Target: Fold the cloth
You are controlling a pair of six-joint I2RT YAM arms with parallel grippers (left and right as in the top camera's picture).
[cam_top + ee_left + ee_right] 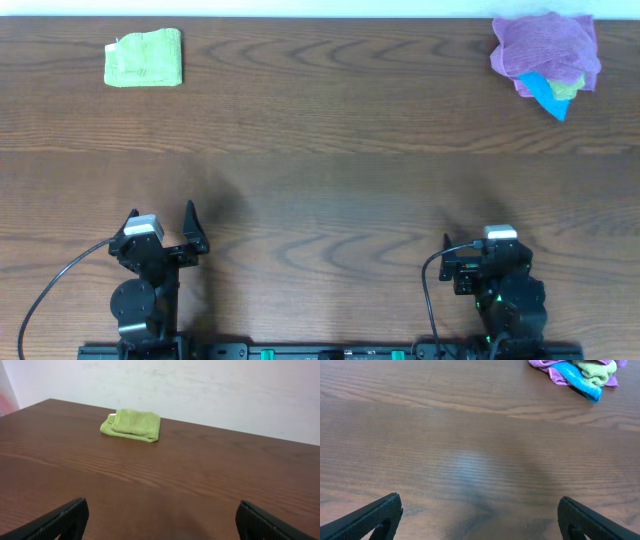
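At the far right corner of the dark brown wood-grain counter (320, 150): soft lilac-purple microfibre cloth (545, 45), crumpled in a loose heap, not folded. Lies bunched together with a bright blue cloth (547, 97) and a small yellow-green cloth (566, 90); touches both, with those two poking out at the heap's near side.

At the far left corner: a second yellow-green terry cloth (144, 57), folded into a neat rectangle, flat on the wood, well apart from the heap.

By the near edge, left side: black left pincer (161, 512), spread wide, holding nothing, pointed across bare wood toward the folded yellow-green cloth.

By the near edge, right side: black right pincer (480, 507), likewise spread wide and empty, above bare wood, with the lilac heap far ahead and to its right. Touches no cloth.
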